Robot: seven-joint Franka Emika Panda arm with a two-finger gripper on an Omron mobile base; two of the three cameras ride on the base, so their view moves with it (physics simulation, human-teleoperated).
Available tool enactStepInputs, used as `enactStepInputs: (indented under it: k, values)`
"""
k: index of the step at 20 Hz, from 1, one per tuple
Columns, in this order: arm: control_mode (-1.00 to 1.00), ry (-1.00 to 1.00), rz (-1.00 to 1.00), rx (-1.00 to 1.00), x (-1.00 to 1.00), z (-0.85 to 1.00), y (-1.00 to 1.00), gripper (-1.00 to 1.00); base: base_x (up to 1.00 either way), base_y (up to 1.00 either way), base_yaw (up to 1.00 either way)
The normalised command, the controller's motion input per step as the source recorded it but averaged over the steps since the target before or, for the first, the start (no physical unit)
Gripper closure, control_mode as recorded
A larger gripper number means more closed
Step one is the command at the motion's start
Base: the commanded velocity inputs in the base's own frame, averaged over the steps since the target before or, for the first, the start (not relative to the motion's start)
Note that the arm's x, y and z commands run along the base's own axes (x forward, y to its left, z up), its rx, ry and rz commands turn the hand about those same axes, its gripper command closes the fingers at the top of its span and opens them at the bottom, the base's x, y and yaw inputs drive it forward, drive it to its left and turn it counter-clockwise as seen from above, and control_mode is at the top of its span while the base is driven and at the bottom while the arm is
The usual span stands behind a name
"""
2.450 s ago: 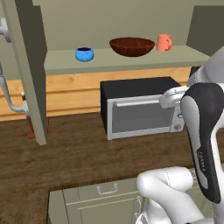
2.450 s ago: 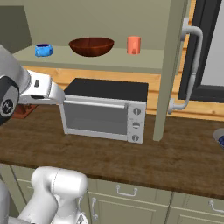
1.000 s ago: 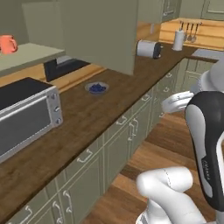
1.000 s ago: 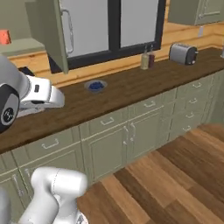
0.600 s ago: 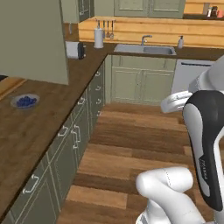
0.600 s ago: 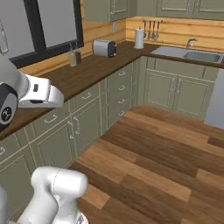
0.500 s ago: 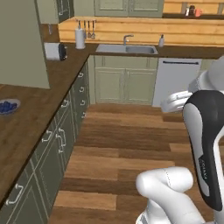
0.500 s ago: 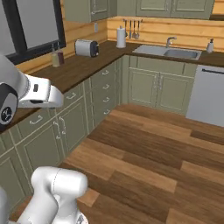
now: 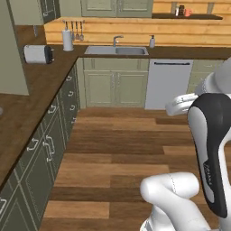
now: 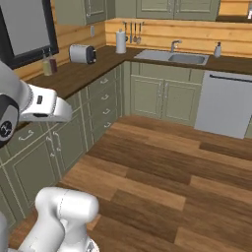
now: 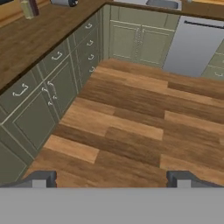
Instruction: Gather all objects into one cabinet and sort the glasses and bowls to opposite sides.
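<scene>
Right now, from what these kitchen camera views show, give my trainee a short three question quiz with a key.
1. True or false: the silver toaster stands on the dark wooden counter.
2. Multiple choice: what lies between the white paper towel roll and the small white soap bottle? A) a microwave B) the steel sink with a curved tap C) a fridge
3. Fill in: in the hand view, the two-finger gripper has its jaws ____ with nothing between them, above the wooden plank floor.

Key: 1 true; 2 B; 3 open
</scene>
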Motion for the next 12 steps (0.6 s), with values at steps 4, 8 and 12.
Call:
enactStepInputs:
  k: [4,8,12]
  values:
    - [1.0,0.0,0.0,0.0,0.0,0.0,0.0,-1.0,0.5,-0.04,-0.02]
    - [1.0,0.0,0.0,0.0,0.0,0.0,0.0,-1.0,0.89,-0.14,-0.02]
    - [1.0,0.0,0.0,0.0,0.0,0.0,0.0,-1.0,0.98,-0.26,-0.02]
